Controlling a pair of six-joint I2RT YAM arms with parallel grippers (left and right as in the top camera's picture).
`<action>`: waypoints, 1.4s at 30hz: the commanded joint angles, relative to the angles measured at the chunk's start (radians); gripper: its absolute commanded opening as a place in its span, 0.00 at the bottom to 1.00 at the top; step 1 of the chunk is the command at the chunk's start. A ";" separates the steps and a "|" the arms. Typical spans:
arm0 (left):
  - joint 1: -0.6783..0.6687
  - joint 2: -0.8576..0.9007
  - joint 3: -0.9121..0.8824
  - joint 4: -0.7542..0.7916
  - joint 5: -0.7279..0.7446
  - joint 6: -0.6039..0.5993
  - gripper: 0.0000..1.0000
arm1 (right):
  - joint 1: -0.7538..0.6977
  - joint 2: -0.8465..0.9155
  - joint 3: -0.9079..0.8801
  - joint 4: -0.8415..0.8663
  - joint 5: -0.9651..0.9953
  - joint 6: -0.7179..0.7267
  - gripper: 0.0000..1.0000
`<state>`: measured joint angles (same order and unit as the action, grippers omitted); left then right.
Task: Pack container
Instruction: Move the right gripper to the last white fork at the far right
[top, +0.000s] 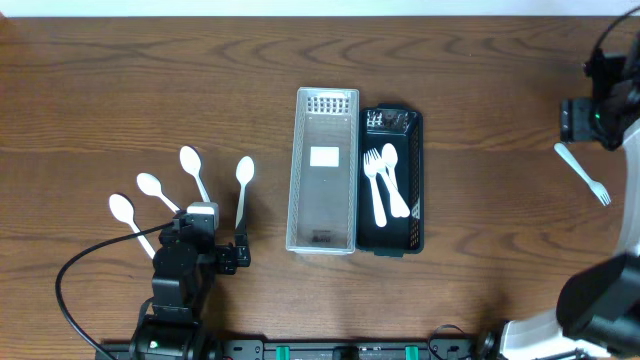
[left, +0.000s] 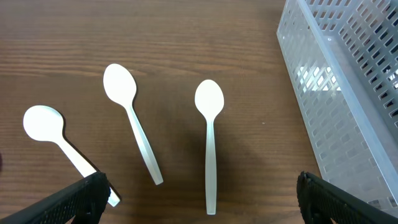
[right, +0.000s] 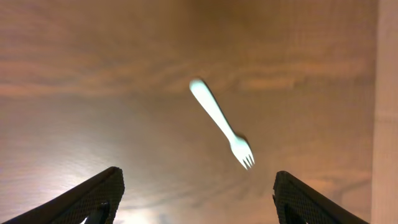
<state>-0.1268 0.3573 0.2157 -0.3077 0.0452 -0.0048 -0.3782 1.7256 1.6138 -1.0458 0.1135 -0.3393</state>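
Note:
A clear mesh container (top: 323, 170) and a black mesh container (top: 414, 180) stand side by side mid-table. The black one holds a white fork (top: 376, 185) and a white spoon (top: 394, 178). Several white spoons lie at the left; the nearest one (top: 242, 188) also shows in the left wrist view (left: 210, 137), with two more (left: 130, 118) (left: 59, 140) to its left. My left gripper (left: 199, 202) is open near their handles, holding nothing. A white fork (top: 583, 173) lies at the far right, also in the right wrist view (right: 222, 122). My right gripper (right: 196, 199) is open above it.
The clear container's wall (left: 339, 99) fills the right side of the left wrist view. The right arm's body (top: 600, 105) hangs over the table's right edge. A black cable (top: 75, 280) loops at the front left.

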 joint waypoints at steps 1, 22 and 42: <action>-0.001 -0.001 0.018 0.001 -0.015 -0.016 0.98 | -0.061 0.079 -0.010 -0.005 -0.004 -0.059 0.80; -0.001 -0.001 0.018 0.001 -0.015 -0.016 0.98 | -0.272 0.371 -0.010 0.041 -0.066 -0.089 0.80; -0.001 -0.001 0.018 0.001 -0.015 -0.016 0.98 | -0.304 0.436 -0.010 0.135 -0.104 -0.142 0.79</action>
<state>-0.1268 0.3573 0.2157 -0.3077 0.0452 -0.0048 -0.6777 2.1506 1.6081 -0.9215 0.0212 -0.4583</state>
